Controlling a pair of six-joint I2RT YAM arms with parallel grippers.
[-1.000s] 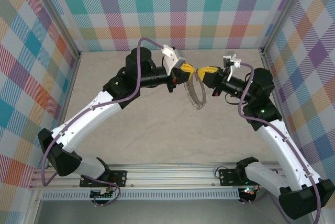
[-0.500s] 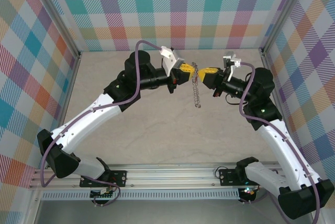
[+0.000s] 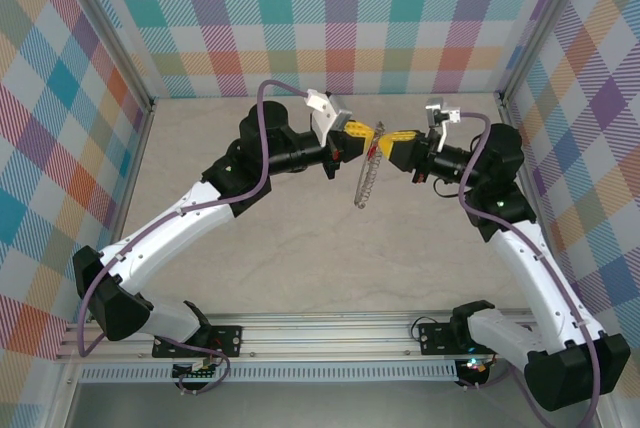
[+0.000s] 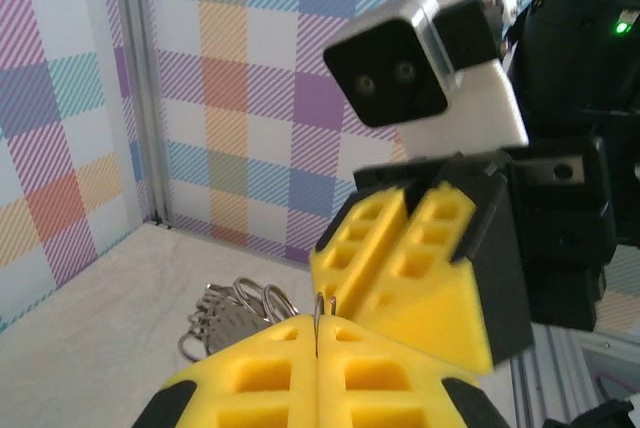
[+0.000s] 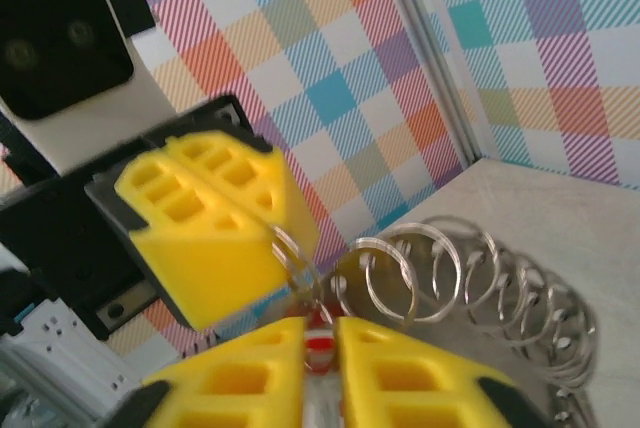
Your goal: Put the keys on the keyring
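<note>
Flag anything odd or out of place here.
The ring hangs above the table, tilted and edge-on, its rim pinched in the left gripper's shut jaws. The red key tag sits between the right gripper's jaws. Nothing looks spilled or damaged.

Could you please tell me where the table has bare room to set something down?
The widest bare patch of table lies between the left arm and right arm, before the near rail. The back left corner by the left wall is free too. It is crowded where the left pincer and right pincer meet, the ring hanging there.
</note>
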